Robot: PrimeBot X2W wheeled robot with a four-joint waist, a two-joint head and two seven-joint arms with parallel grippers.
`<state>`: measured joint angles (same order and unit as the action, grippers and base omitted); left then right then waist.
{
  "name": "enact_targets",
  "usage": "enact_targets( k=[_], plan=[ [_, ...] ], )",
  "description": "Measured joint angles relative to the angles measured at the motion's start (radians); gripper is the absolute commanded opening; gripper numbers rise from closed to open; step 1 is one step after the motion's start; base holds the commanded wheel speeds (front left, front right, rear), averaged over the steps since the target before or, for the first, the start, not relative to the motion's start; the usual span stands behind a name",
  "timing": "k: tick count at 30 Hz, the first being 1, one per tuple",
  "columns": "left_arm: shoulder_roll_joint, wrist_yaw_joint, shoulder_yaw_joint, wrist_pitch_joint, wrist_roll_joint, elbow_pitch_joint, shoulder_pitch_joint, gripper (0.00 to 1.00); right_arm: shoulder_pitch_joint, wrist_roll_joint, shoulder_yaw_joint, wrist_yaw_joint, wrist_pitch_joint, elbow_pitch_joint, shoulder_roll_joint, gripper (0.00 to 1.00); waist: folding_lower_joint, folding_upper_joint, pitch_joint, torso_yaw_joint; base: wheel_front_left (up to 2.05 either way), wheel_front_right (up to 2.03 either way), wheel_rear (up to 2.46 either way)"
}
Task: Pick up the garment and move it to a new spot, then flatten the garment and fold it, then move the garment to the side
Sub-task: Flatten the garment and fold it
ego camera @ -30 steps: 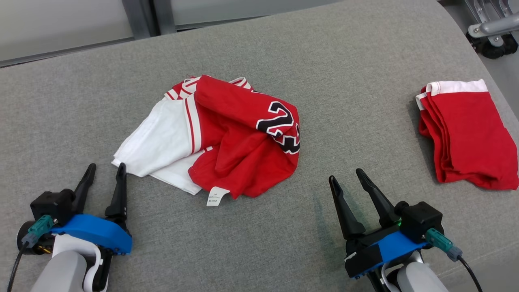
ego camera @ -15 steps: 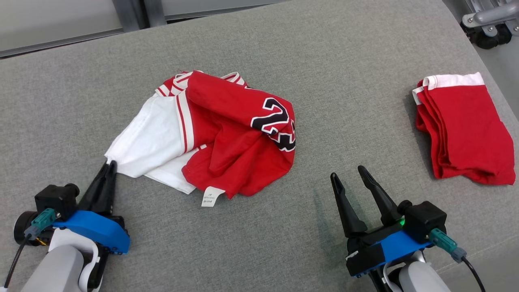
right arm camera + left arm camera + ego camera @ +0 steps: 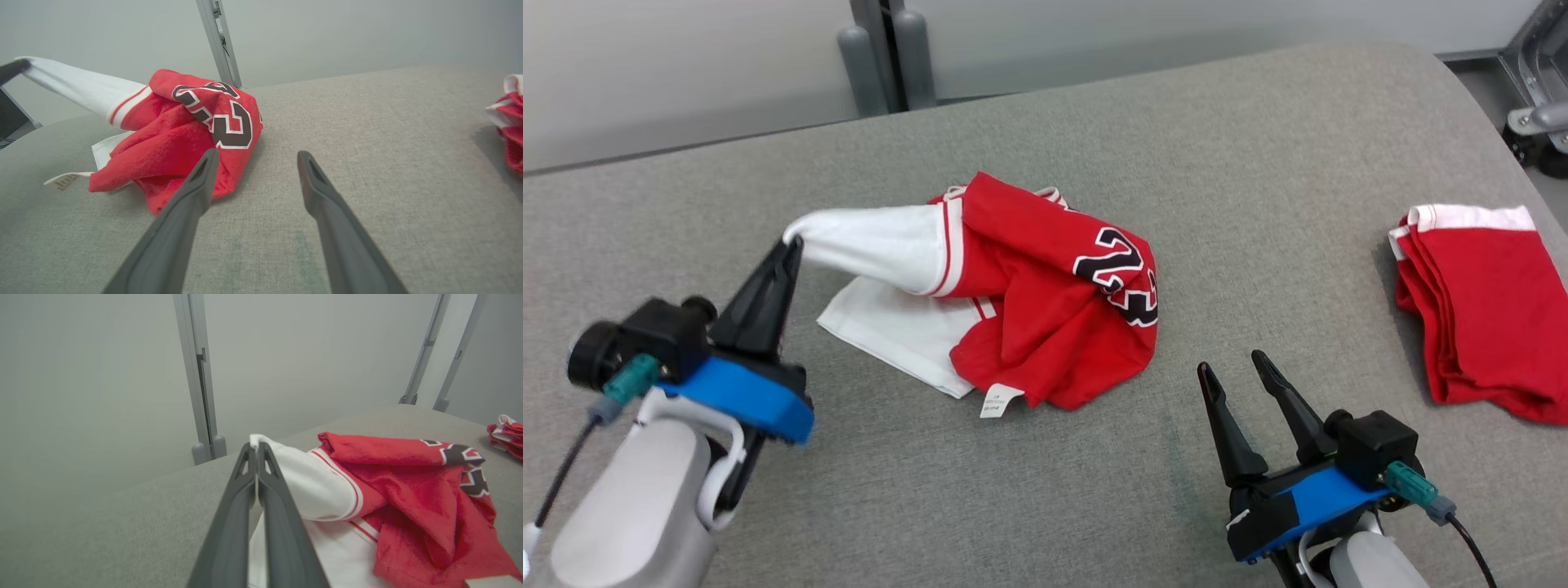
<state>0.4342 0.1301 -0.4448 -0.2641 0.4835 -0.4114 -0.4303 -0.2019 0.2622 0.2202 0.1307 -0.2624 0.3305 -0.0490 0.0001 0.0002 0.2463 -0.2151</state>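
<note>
Left to right on one grey padded surface (image 3: 1258, 163): two grippers, two garments. At left, left gripper (image 3: 791, 242) pressed together on the white corner of the crumpled red-and-white garment (image 3: 1045, 318), that corner held above the surface, the rest lying at centre, long axis left to right, white end pointing left, numbered red end right. Farther right, right gripper (image 3: 1230, 364) spread, holding nothing; at far right, second red garment (image 3: 1478, 310), folded, well apart.

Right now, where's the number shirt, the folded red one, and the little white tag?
number shirt (image 3: 1029, 278), head view, red crumpled middle
folded red one (image 3: 1486, 318), head view, right edge
white tag (image 3: 999, 402), head view, its middle
</note>
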Motion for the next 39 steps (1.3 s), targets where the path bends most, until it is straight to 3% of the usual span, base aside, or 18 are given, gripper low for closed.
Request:
enact_targets(
  k=[7,17,25,33,39],
  plan=[
    [0.058,0.000,0.014,0.000,0.016,0.077,-0.190,0.00,-0.001,0.004,-0.009,0.000,0.000,0.060,0.000,1.00,-0.0002,-0.0001,-0.106,0.049,0.00,0.00,0.00],
    [0.127,0.001,0.061,0.000,0.021,0.024,-0.383,0.00,0.004,0.031,-0.010,0.000,0.000,0.116,0.000,1.00,-0.0003,-0.0002,-0.222,0.090,0.00,0.00,0.00],
    [0.109,0.001,0.027,0.002,0.012,0.009,-0.440,0.00,0.006,0.040,-0.008,0.000,0.000,0.137,0.000,1.00,-0.0002,-0.0002,-0.251,0.102,0.00,0.00,0.00],
    [0.068,0.001,-0.053,0.004,0.018,0.009,-0.459,0.00,0.007,0.056,0.006,0.000,0.000,0.138,0.001,1.00,-0.0001,-0.0002,-0.252,0.060,0.00,0.00,0.00],
    [0.031,-0.001,-0.053,0.003,0.030,0.069,-0.527,0.00,0.023,0.056,0.001,0.000,0.000,0.138,0.001,1.00,-0.0001,-0.0002,-0.260,0.042,0.00,0.00,0.00]
  ],
)
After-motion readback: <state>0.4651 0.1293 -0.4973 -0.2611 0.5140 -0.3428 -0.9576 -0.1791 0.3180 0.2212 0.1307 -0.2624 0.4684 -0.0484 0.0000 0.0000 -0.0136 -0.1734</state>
